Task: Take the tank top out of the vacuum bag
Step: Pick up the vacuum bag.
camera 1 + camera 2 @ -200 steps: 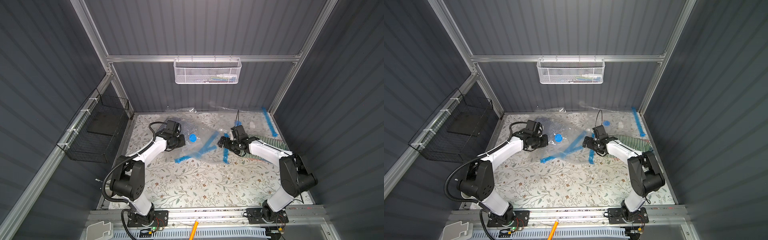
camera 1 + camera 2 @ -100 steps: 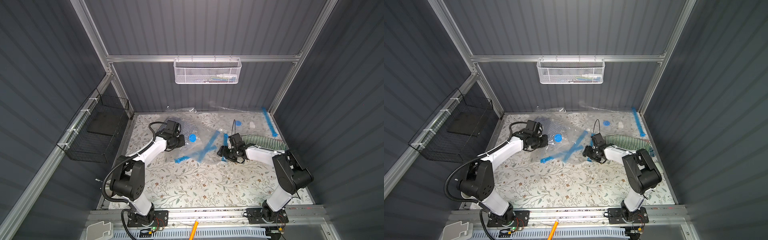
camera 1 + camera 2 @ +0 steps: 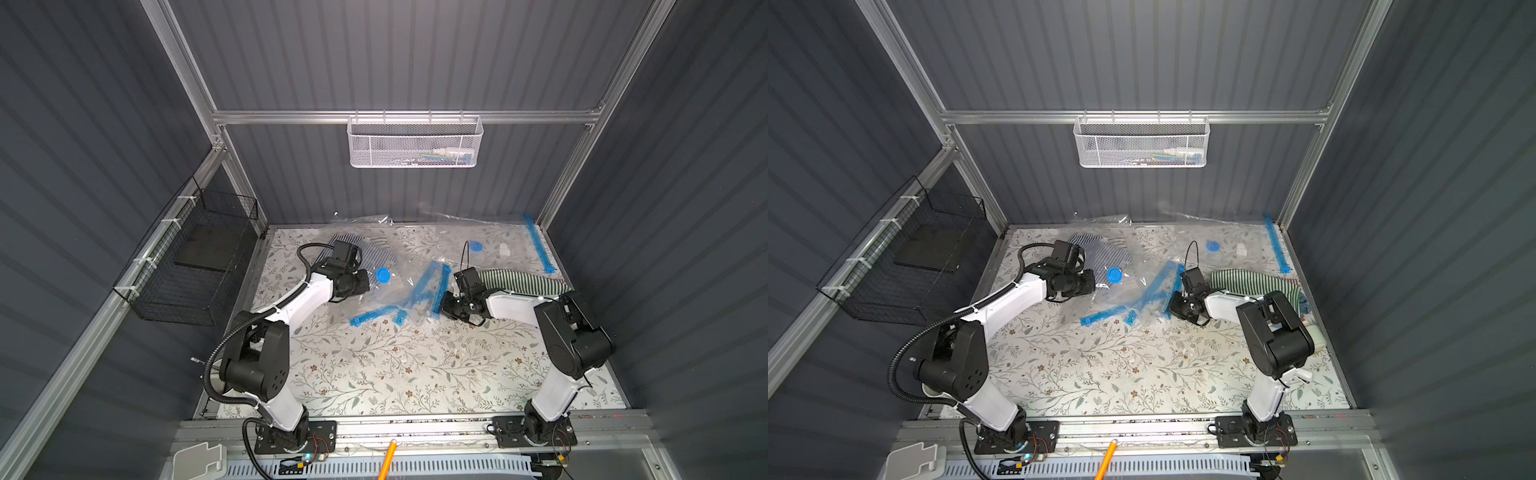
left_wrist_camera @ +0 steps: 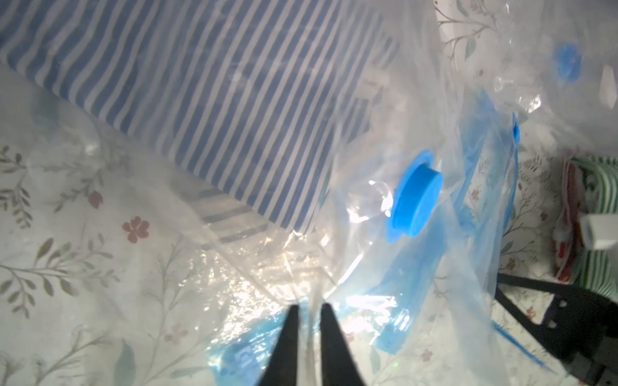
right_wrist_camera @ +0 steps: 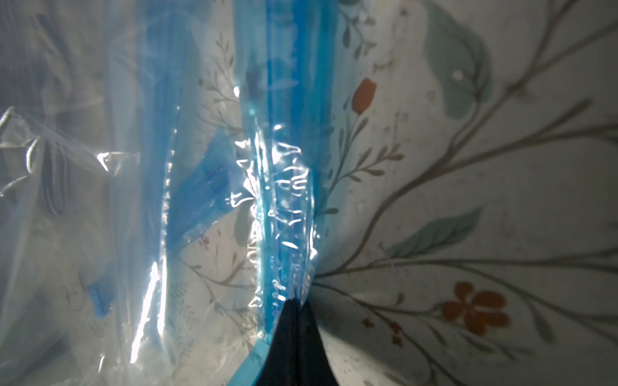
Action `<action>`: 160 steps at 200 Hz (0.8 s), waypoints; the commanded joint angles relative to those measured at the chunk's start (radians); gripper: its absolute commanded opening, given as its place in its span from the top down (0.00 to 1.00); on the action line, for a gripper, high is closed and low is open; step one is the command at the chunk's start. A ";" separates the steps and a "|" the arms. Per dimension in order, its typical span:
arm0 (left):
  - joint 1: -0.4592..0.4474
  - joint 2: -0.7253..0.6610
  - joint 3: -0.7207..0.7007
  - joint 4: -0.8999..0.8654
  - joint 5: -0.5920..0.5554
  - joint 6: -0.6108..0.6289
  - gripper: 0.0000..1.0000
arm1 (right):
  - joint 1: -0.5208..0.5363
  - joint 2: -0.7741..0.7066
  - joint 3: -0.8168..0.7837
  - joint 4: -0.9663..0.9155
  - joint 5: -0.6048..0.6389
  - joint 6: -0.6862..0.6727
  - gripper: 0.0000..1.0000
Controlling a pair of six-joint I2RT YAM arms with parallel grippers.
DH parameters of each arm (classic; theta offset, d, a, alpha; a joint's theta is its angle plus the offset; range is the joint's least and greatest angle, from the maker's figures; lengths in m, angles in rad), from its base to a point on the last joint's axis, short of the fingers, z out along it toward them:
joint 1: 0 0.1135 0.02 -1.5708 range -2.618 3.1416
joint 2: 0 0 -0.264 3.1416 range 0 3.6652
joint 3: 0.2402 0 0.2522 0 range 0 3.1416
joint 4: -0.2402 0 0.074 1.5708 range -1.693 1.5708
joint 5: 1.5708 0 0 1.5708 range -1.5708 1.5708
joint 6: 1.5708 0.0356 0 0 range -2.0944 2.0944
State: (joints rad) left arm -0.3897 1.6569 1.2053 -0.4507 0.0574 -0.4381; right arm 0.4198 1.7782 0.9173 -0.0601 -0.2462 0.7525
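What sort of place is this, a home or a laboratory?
Probably a laboratory test cell: grey panel walls on an aluminium frame enclose a flower-patterned table, and two robot arms are bolted to its front rail.

The clear plastic vacuum bag (image 4: 240, 277) is a thin, glossy, crinkled film with bright glints, edged by a translucent blue plastic zip strip (image 5: 284, 133) and fitted with a round blue valve cap (image 4: 416, 200) of smooth, matt moulded plastic; through it shows the blue-and-white striped cloth tank top (image 4: 207, 100), soft and matt. The flower-printed table covering (image 3: 395, 365) looks smooth and matt. The white mesh basket (image 3: 413, 143) is painted metal, hung on a dull-silver aluminium rail (image 3: 291, 117).
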 commanded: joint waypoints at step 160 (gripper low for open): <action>-0.003 -0.083 0.003 -0.047 -0.125 0.038 0.02 | -0.333 -0.009 0.517 -0.309 -0.211 -0.250 1.00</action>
State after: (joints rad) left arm -0.3901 1.5990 1.2053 -0.4763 -0.0387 -0.4114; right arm 0.0650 1.7557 1.4166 -0.2951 -0.2657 0.5339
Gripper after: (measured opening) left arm 0.976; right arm 0.048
